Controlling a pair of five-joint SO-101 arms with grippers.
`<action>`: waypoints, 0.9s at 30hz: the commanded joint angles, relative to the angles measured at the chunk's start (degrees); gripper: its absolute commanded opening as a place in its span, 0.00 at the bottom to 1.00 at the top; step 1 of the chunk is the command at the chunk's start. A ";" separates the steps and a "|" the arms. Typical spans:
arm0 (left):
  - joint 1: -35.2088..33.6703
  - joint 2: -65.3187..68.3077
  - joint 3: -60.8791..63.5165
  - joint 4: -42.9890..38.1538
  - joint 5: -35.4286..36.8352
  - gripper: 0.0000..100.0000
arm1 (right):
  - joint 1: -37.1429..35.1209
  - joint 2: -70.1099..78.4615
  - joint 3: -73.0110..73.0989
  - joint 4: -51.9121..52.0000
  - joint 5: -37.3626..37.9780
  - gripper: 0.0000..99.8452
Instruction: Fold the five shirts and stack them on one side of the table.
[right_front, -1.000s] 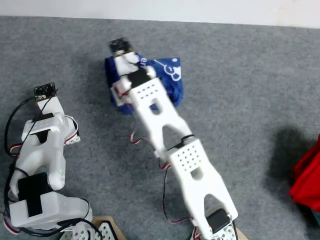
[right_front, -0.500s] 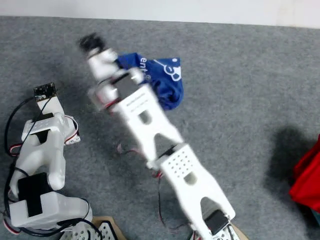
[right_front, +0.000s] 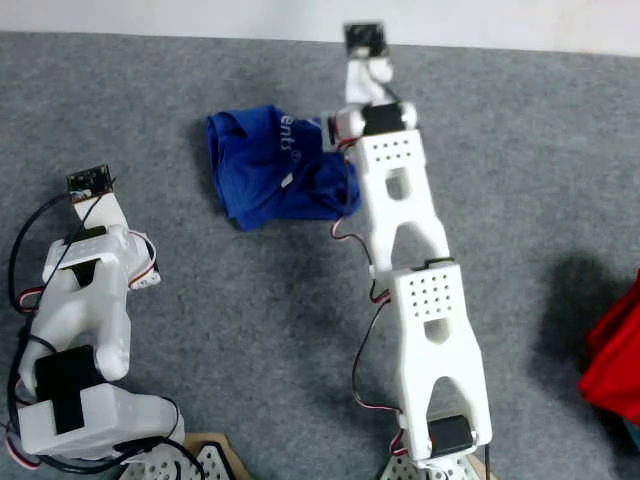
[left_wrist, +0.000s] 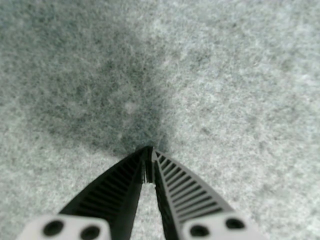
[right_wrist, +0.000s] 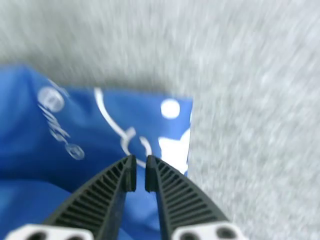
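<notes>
Grey felt table (right_front: 520, 150); right pincer (right_wrist: 139, 175) outstretched beside blue shirt (right_front: 265, 165).

White wall strip (right_front: 150, 18), tan wooden board corner (right_front: 228, 462)

Shirt (right_front: 270, 165) far centre-left on table (right_front: 520, 200); right tool (right_wrist: 139, 175) over its right edge; another shirt (right_front: 615, 360) far right.

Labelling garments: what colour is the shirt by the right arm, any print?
Blue shirt with white print; clearest in the right wrist view.
</notes>
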 joint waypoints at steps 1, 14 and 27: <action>-1.10 0.13 -1.89 0.44 0.53 0.01 | -1.36 -4.26 3.56 1.80 -0.18 0.05; -1.10 0.13 -1.89 0.35 0.53 0.01 | -5.32 -4.26 -9.89 25.80 -0.53 0.01; -1.10 0.13 -1.89 0.35 0.53 0.01 | -7.69 -4.88 -1.89 28.18 -0.35 0.01</action>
